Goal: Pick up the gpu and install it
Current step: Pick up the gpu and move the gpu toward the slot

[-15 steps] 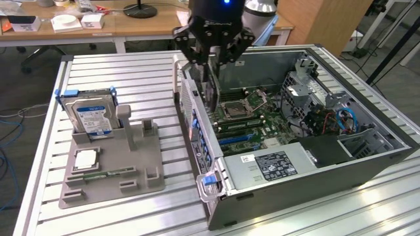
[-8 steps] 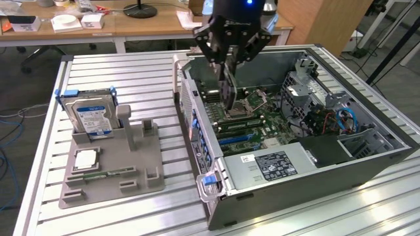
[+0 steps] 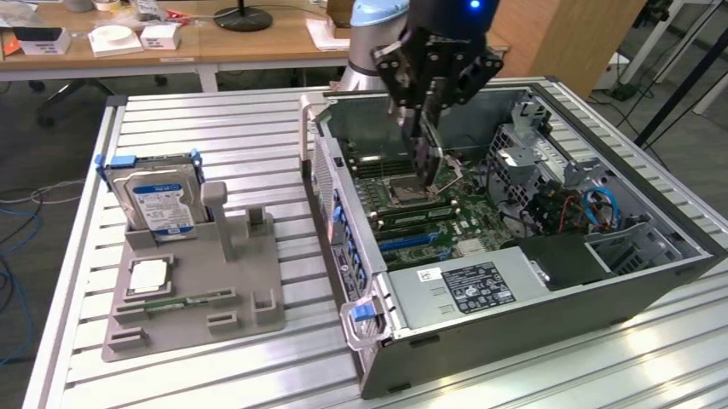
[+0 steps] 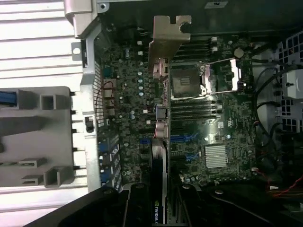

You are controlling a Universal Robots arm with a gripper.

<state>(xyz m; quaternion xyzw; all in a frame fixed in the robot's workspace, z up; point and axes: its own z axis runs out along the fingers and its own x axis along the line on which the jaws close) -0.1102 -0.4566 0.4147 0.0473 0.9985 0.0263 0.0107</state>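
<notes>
We grip the gpu [image 3: 425, 158] edge-down in the closed hand [image 3: 424, 115], just above the motherboard [image 3: 455, 226] inside the case [image 3: 546, 315], bracket toward its wall, seemingly to line it up with the slots

The claw [image 3: 424, 106] grips the gpu [image 3: 429, 162], hanging edge-on beneath it over the motherboard [image 3: 449, 226] inside the case [image 3: 592, 285].

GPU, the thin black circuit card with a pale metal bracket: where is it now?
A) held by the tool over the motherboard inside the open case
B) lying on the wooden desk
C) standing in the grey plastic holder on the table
A: the tool grips the gpu on edge above the green motherboard in the open grey computer case.
</notes>
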